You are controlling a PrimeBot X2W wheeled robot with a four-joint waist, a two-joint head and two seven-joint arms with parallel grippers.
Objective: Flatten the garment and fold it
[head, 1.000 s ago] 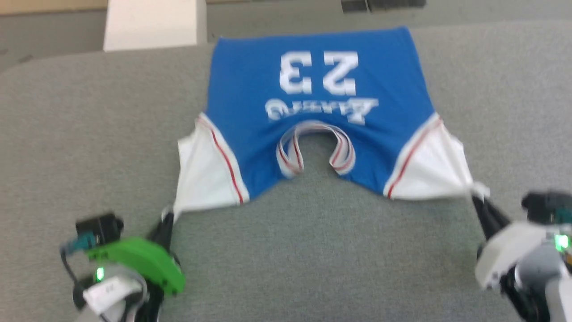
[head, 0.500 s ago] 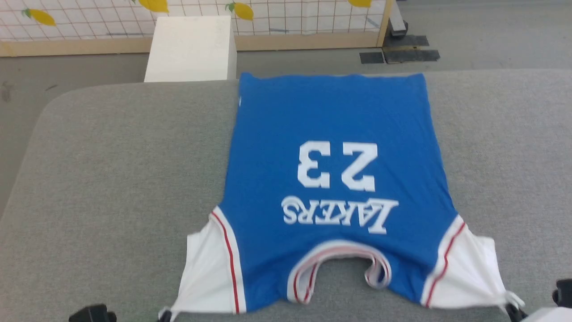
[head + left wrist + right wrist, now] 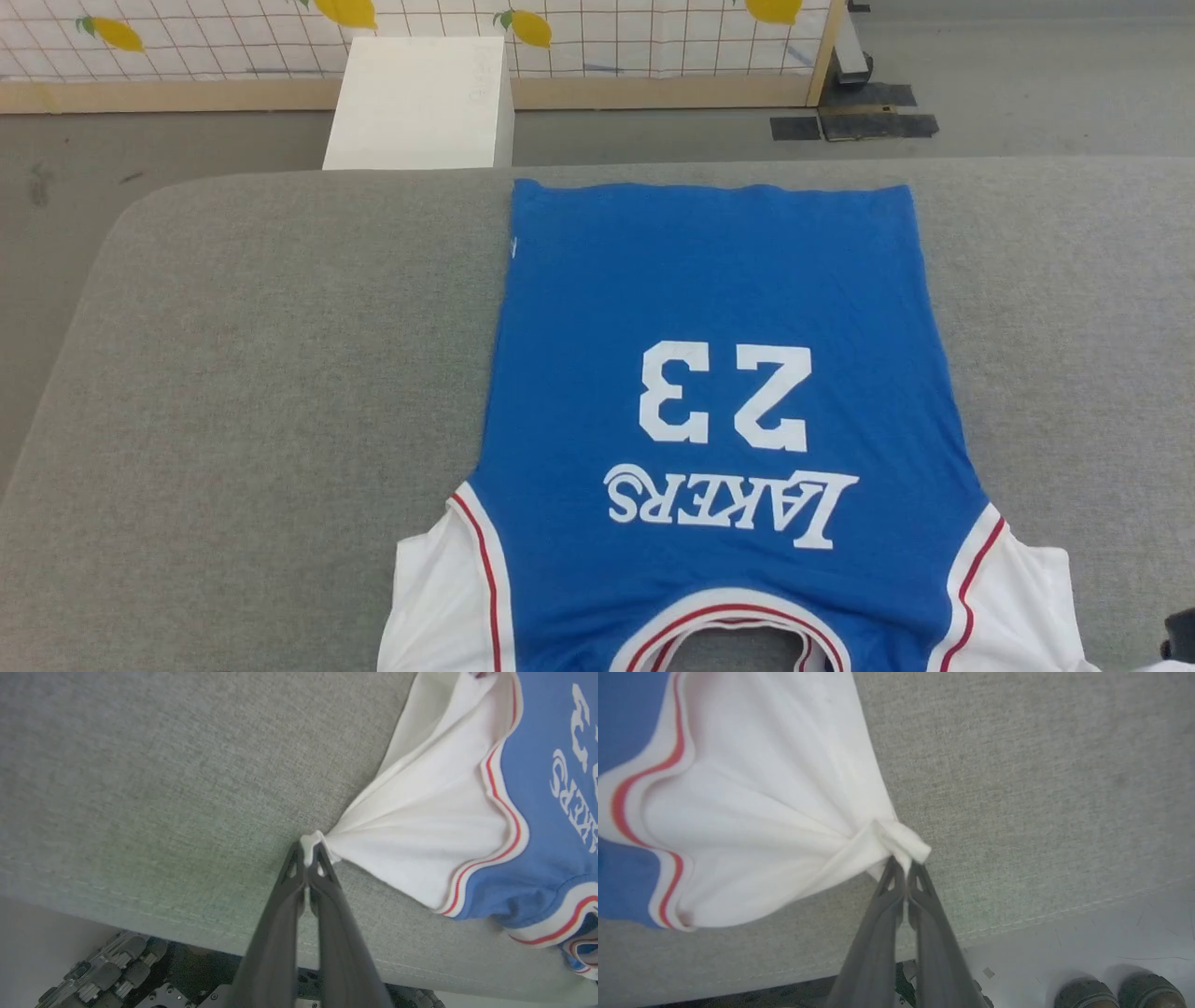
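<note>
Garment (image 3: 719, 308) print-up on grey table (image 3: 233, 373), one white sleeve tip pinched in left claw (image 3: 307, 851), other in right claw (image 3: 903, 867).

One garment (image 3: 719, 280); left hand (image 3: 308, 851), right hand (image 3: 903, 865): two; one white box (image 3: 420, 103).

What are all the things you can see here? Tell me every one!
jersey T-shirt: one, blue with white sleeves and "LAKERS 23" print, spread on the table.
table: one, grey cloth-covered, under the T-shirt.
box: one, white, on the floor beyond the table.
lemon-print panel: one, white grid with yellow lemons, wood-framed, behind the box.
floor patches: a few, black, beside the panel.
shoes: two, dark, on the floor near the table's edge.
left gripper: one, dark fingers, shut on a white sleeve tip.
right gripper: one, dark fingers, shut on the other sleeve tip.
</note>
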